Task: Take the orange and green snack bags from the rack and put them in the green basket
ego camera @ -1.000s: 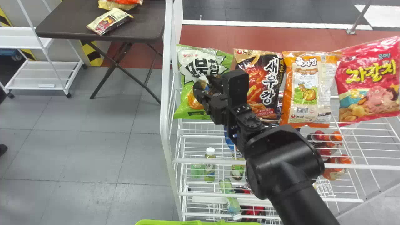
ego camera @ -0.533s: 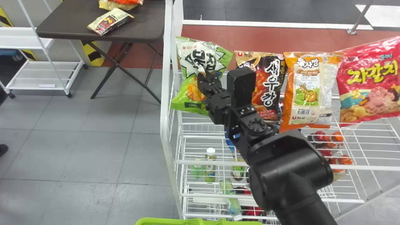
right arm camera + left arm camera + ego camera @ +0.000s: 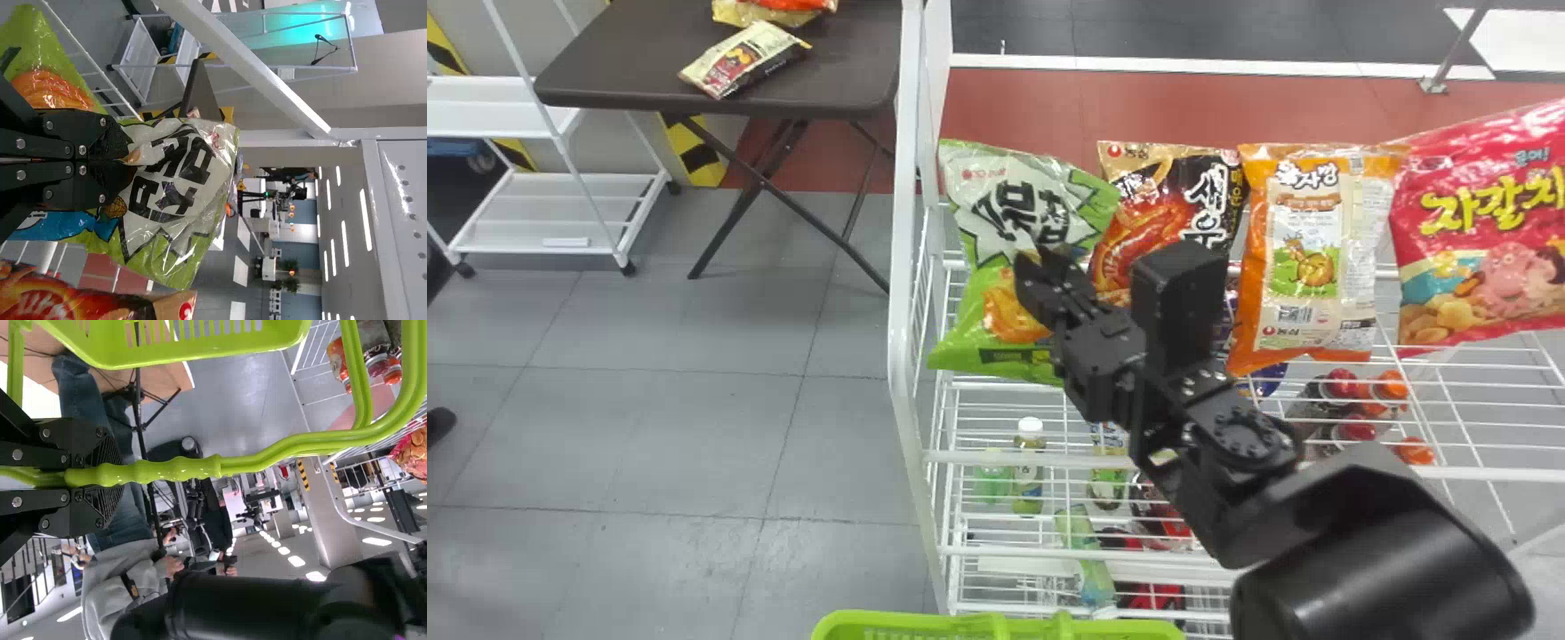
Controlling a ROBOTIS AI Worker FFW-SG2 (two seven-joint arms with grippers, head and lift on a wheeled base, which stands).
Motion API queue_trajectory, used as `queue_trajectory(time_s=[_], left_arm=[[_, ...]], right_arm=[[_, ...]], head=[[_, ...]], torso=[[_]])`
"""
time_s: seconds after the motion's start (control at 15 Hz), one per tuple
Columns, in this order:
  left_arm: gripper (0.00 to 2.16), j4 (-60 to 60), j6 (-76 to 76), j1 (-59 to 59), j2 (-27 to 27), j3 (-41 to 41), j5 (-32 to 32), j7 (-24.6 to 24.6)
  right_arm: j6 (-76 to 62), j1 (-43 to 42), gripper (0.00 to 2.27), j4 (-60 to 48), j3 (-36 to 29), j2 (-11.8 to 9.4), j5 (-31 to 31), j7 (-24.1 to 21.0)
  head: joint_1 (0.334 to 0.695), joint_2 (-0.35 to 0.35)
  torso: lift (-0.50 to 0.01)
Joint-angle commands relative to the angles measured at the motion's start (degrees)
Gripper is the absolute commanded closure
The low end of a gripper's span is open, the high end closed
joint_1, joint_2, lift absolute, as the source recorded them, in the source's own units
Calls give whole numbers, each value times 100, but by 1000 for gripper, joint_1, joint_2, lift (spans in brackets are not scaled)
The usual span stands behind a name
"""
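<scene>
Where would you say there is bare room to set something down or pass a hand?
Free: the dark table left of the cream packet; the floor before it, left of the rack. Crowded: the row from green bag to red bag, the right gripper holding the green one.

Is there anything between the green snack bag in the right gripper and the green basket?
Yes: in the head view the rack's white front rail crosses between the green snack bag and green basket; it probably needs clearing.
</scene>
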Motion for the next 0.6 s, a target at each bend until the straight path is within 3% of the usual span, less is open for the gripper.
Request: queue_trajectory(time_s=[0.0,0.27,0.33,0.53], left_arm=[[2148,-35,68,-2,0,60,52,8],[2148,-53,174,-2,-17,60,70,96],[2148,-35,191,7,-26,43,70,140],[2145,-18,191,-2,-88,43,70,193]], right_arm=[[518,602,2189,-993,-343,-356,-298,9],[1661,1692,2189,-2698,-1424,-997,-1125,80],[2100,2000,2189,-3102,-1793,-1129,-1344,238],[3348,2764,2189,-4007,-2698,-1235,-1766,510]], head=[[695,-48],[695,-154],[695,-221],[695,-334]], torso=[[0],[0],[0],[0]])
